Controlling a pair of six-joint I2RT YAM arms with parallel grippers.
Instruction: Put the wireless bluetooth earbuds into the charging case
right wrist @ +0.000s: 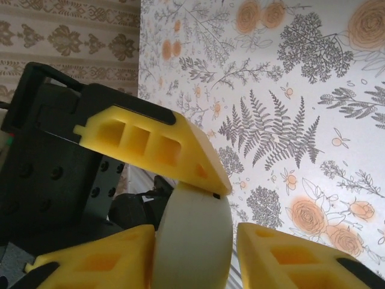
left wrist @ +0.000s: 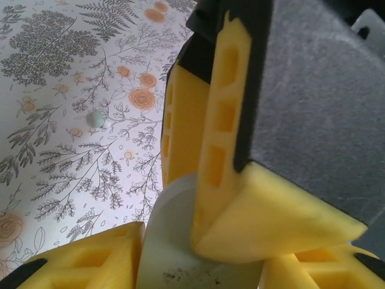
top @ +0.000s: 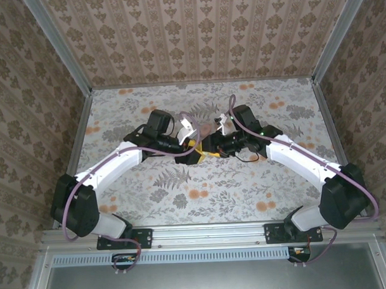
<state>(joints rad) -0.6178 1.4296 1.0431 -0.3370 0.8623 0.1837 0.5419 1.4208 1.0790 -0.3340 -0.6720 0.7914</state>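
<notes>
The floral-printed table (top: 245, 200) carries both white-and-black arms, the left arm (top: 111, 165) and the right arm (top: 304, 158). They are bent inward so that their wrists meet over the middle of the surface.

The left gripper (left wrist: 201, 256) has its yellow ribbed fingers (left wrist: 90, 259) opening around the smooth white oval plastic charging case (right wrist: 195, 211), releasing it to the right gripper above the table. This looks like a way to pass the case to the other arm.

The right gripper (right wrist: 197, 247) comes in crosswise. The case sits between its yellow fingers, touching the one (right wrist: 90, 262) on the left of its wrist view. A thin sliver of gap shows beside the other, so I cannot tell whether it is pressing. In that view one left-gripper finger (right wrist: 150, 144) lies across the top of the case. From the left wrist, a right-gripper finger (left wrist: 219, 114) stands upright just in front.

The crossed approach suggests a handover. Whether the lid is up cannot be made out.

One tiny pale rounded earbud (left wrist: 96, 119) lies loose on the table. It is well apart from both sets of fingers, off to the left side of the left gripper, and not yet picked up or seated in the case.
</notes>
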